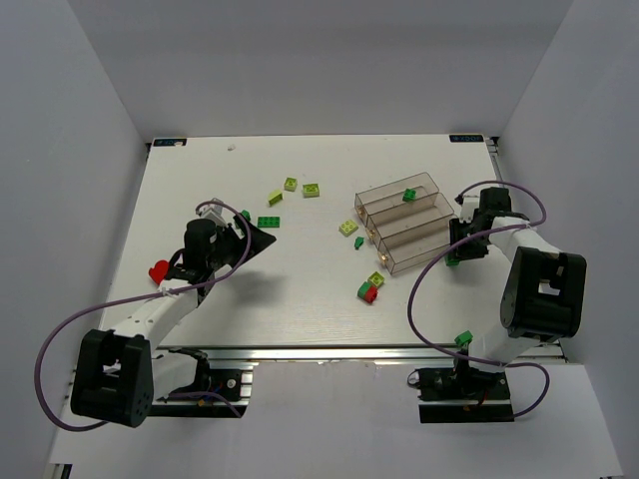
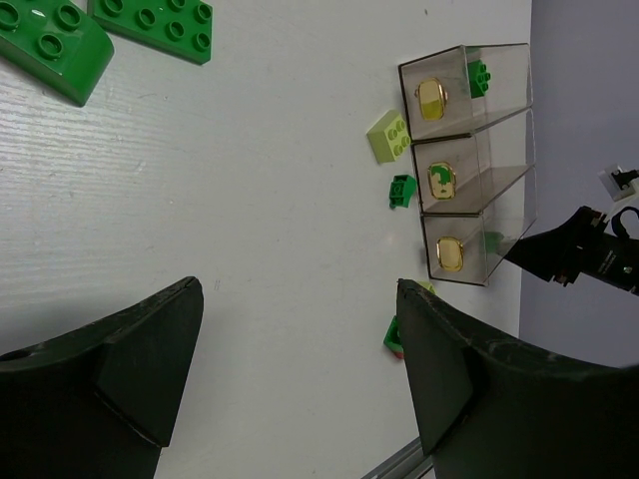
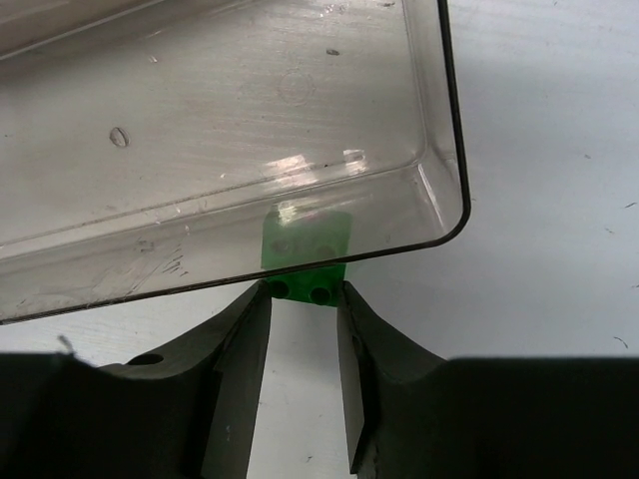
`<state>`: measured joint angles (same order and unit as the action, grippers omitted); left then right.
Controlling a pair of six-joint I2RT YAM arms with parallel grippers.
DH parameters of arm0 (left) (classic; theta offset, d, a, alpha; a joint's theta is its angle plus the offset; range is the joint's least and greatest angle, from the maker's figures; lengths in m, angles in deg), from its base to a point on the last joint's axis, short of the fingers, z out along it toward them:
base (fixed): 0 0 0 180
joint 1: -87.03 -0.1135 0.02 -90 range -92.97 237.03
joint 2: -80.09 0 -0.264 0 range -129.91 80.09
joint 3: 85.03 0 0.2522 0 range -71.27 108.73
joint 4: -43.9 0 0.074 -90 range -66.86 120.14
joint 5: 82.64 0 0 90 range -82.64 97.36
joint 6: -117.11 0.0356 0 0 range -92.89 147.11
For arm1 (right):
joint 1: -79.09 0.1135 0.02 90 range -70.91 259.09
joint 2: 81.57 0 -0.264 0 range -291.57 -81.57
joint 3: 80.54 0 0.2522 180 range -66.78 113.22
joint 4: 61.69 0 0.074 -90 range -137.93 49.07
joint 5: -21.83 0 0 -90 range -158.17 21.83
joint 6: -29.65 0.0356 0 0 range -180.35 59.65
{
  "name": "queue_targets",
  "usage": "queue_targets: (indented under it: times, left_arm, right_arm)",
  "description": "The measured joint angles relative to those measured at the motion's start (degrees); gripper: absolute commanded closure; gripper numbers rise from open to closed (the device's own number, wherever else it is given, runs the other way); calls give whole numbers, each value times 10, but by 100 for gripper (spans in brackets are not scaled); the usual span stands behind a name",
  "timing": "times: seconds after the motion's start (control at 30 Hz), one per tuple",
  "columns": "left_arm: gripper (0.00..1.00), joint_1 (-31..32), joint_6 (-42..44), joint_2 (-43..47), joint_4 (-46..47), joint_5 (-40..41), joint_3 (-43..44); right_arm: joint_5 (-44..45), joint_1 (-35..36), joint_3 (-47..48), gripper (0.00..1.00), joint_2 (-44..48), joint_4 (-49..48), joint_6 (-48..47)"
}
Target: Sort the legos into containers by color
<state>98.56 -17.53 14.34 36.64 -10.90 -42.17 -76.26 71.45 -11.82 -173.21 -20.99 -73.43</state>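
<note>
My right gripper (image 1: 454, 255) (image 3: 304, 294) is closing on a small dark green lego (image 3: 318, 290) (image 1: 452, 260) lying on the table against the near right end of the clear containers (image 1: 404, 222) (image 3: 451, 150); part of the brick shows through the plastic wall. My left gripper (image 1: 240, 239) (image 2: 298, 299) hangs open over bare table at the left, holding nothing. Loose legos lie about: a green plate (image 1: 269, 222) (image 2: 155, 25), a green brick (image 2: 50, 45), lime ones (image 1: 291, 184) (image 1: 347, 228) (image 2: 387, 137), and a red one (image 1: 158, 270). One green lego (image 1: 409, 195) (image 2: 477, 78) sits in the far bin.
A green and red pair (image 1: 367, 291) and a lime brick (image 1: 376, 279) lie in front of the containers. A small green brick (image 1: 357, 243) (image 2: 401, 190) sits by their left end. Another green brick (image 1: 463, 338) rests near the table's front edge by the right arm.
</note>
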Motion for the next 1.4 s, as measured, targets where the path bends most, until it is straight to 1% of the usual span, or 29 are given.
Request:
queue_targets:
  times: [0.27,0.67,0.7,0.73,0.8,0.83,0.87,0.93,1.1,1.27,1.4]
  left_arm:
    - [13,0,0,6,0,0,0]
    - [13,0,0,12,0,0,0]
    - [13,0,0,12,0,0,0]
    - [13,0,0,12,0,0,0]
    - [13,0,-1,12,0,0,0]
    - [13,0,-2,12,0,0,0]
    - [13,0,-2,12,0,0,0]
    - [13,0,-3,12,0,0,0]
    - [13,0,-3,12,0,0,0]
    - [13,0,-4,15,0,0,0]
    - [13,0,-4,21,0,0,-1]
  right_arm:
    - [-2,4,-14,64,12,1,7]
    - [-15,11,-64,64,67,11,4]
    - [-15,13,-70,62,75,15,3]
    - [-15,15,-75,57,81,18,2]
    - [-15,21,-86,50,95,24,-3]
    - [-14,23,-89,41,101,29,-5]
    - [-14,26,-90,37,106,32,-6]
    - [-14,30,-90,33,110,30,-9]
    - [-12,33,-90,33,108,29,-9]
    - [-10,44,-90,36,85,24,-9]
    - [-4,56,-90,40,69,15,-10]
